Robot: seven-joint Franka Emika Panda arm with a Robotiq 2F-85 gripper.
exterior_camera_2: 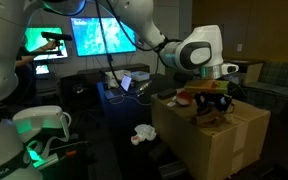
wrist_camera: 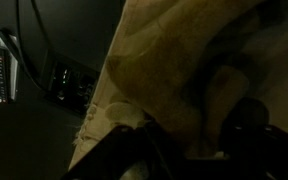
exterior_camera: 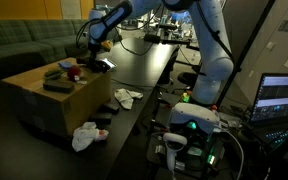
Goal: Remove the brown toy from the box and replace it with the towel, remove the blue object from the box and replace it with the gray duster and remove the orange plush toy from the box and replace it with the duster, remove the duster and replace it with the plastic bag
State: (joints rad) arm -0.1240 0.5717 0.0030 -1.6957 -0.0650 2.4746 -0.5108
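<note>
Small red-orange plush toy (exterior_camera: 72, 72) sits at the top of the large tan cardboard box (exterior_camera: 39, 105), dark grey flat duster (exterior_camera: 59, 86) beside it. Gripper (exterior_camera_2: 212, 102) hangs just above them, too dim to tell whether it's gripping. White crumpled plastic bag (exterior_camera: 86, 135) lies on the table nearby.

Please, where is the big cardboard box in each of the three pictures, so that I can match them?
Exterior view: the box at the left, lower half.
Exterior view: the box in the lower right corner.
Wrist view: probably the tan surface across the middle, very close.
Shared landmark: the gripper over the box's top, in both exterior views.
</note>
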